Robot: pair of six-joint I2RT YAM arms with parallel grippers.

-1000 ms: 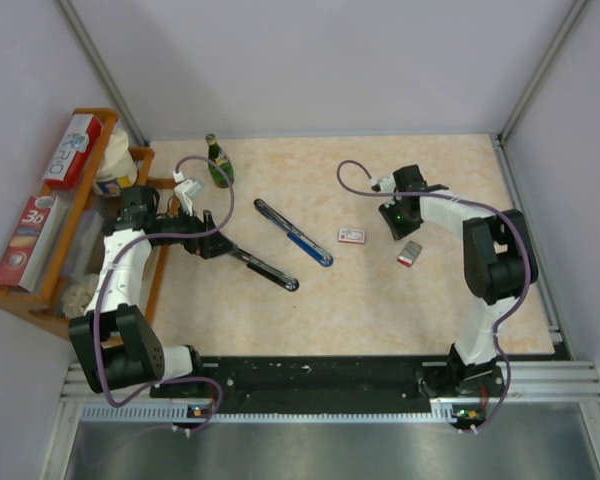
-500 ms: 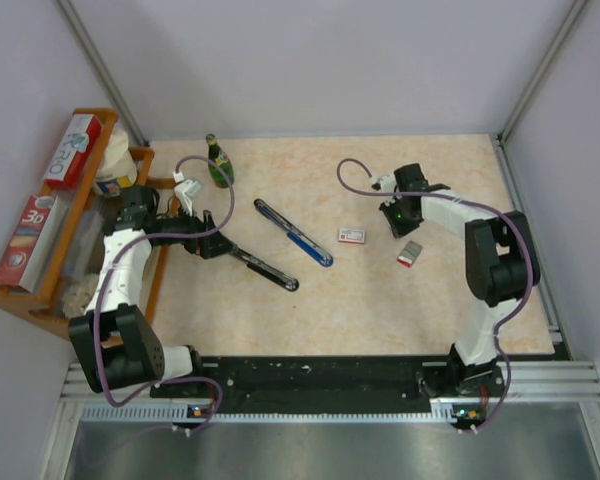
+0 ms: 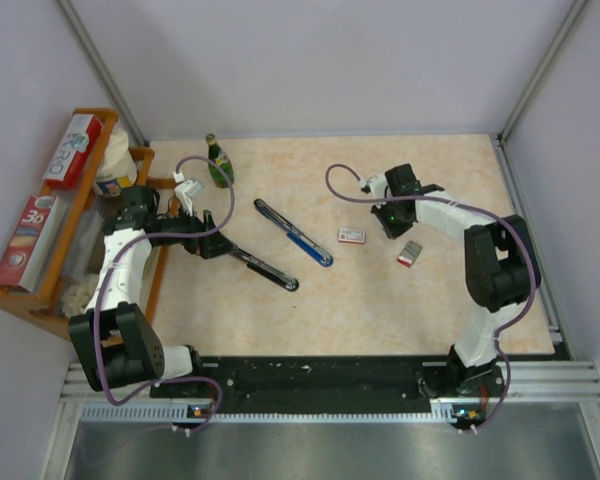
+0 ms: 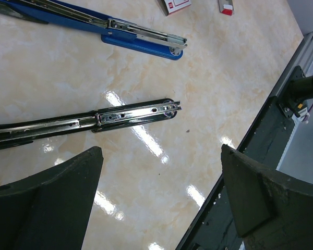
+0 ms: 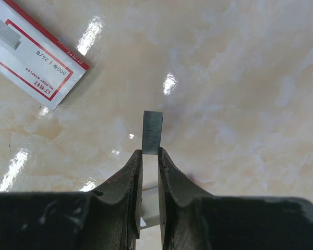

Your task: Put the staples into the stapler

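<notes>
My right gripper [image 3: 389,220] [image 5: 149,152] is shut on a short grey strip of staples [image 5: 152,133], held just above the table. The white staple box with the red label [image 3: 352,236] [image 5: 36,67] lies just left of it, and the grey and red inner tray [image 3: 410,253] lies to its right. An opened blue stapler [image 3: 295,233] [image 4: 120,28] lies mid-table. An opened black stapler [image 3: 263,268] [image 4: 94,120] lies left of it. My left gripper [image 3: 208,245] [image 4: 159,151] is wide open and empty at the black stapler's left end, with the stapler beyond its fingertips.
A green bottle [image 3: 218,162] stands at the back left. A wooden rack [image 3: 150,285] with boxes and a jar stands along the left wall. The black rail [image 3: 320,375] [image 4: 261,156] runs along the near edge.
My right gripper has shifted slightly left toward the staple box, still holding the staple strip. The left arm has not moved.
</notes>
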